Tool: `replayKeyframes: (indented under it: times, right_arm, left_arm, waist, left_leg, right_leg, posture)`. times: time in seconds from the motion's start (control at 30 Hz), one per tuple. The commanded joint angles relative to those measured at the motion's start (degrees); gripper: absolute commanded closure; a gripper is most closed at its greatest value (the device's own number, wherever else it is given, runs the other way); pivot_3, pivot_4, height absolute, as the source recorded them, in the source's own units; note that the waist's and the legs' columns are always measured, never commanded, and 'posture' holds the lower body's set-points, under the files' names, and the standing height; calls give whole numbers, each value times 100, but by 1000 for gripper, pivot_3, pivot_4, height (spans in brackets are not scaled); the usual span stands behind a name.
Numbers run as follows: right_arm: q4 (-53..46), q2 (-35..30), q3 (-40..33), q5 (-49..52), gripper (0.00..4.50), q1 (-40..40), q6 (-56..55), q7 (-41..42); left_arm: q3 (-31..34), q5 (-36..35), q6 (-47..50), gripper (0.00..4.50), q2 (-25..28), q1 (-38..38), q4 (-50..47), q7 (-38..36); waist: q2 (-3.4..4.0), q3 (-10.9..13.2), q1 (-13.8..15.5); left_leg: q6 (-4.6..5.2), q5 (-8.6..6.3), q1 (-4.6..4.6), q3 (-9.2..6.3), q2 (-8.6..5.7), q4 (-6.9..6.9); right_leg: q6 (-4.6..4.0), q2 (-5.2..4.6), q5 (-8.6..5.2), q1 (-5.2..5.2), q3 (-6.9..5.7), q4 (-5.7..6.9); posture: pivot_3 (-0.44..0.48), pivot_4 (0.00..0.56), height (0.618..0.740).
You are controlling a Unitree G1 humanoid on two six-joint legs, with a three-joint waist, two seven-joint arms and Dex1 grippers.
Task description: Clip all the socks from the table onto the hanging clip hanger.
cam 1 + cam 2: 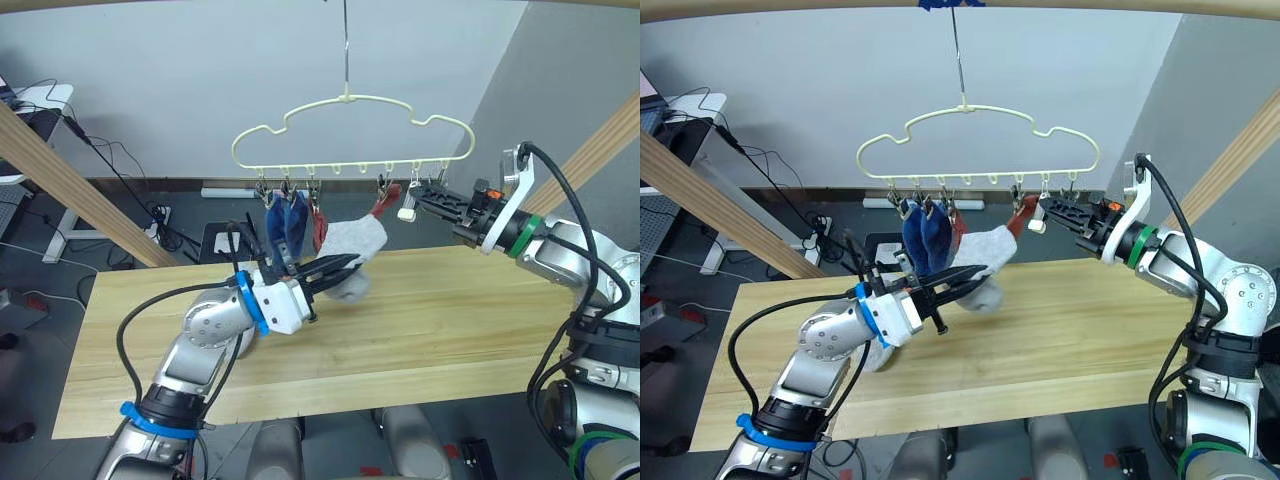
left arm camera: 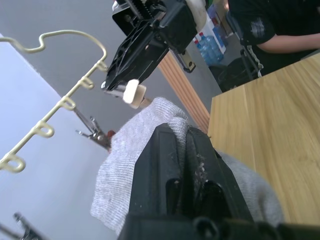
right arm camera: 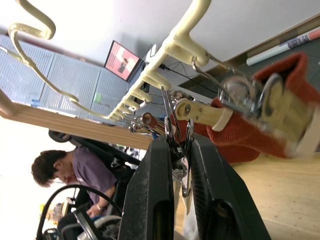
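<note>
Pale yellow wire, bent into a wavy cloud outline, forms the clip hanger (image 1: 352,132), which hangs by a metal hook above the far edge of the worktop (image 1: 430,330), a long top of light wooden planks. No readable writing shows on any of these things. Small metal clips line the hanger's lower bar. Two blue socks (image 1: 287,224) of soft knit hang from clips near the hanger's left end, with a rust red sock (image 1: 318,226) just beside them. Another rust red sock (image 1: 385,200) hangs from a clip further towards the hanger's right end.

A light grey sock (image 1: 355,243), ribbed and soft, is lifted off the worktop below the hanger, between the two red ones. The left gripper (image 1: 335,272) reaches up from the worktop with a bent elbow, its black jaws closed on this grey sock.

The right gripper (image 1: 415,193) stretches almost level towards the hanger's lower bar from the right. Its jaws are pressed together on a metal clip (image 3: 179,145) with a cream-coloured tip, just beside the right-hand red sock.
</note>
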Motion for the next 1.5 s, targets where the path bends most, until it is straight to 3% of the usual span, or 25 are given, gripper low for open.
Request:
replayKeyframes:
  times: [0.03, 1.3, 1.5]
  right_arm:
    - [-317, 47, 18, 197, 4356, 7, -288, -196]
    - [-791, 129, 541, 197, 4356, 195, -569, -177]
    - [-798, -157, 586, 197, 2384, 287, -496, 46]
  left_arm:
    - [-134, 70, -168, 4465, -75, -86, 8, 177]
    - [-314, 221, -253, 4465, -176, -447, 202, 551]
    - [-338, 252, -195, 4500, -205, -526, 251, 557]
  waist:
    - [1, 0, -7]
    - [1, 1, -10]
    - [1, 1, -3]
  left_leg:
    - [1, 0, -1, 0, 0, -1]
    - [2, 1, -2, -1, 1, -3]
    - [2, 1, -4, -2, 1, -3]
  right_leg:
    - [0, 1, 0, -1, 0, 0]
    - [0, 1, 0, -3, 0, -2]
    - [0, 1, 0, -3, -1, -3]
  posture:
    - [-190, 318, 740]
    - [-188, 307, 740]
    - [-174, 312, 740]
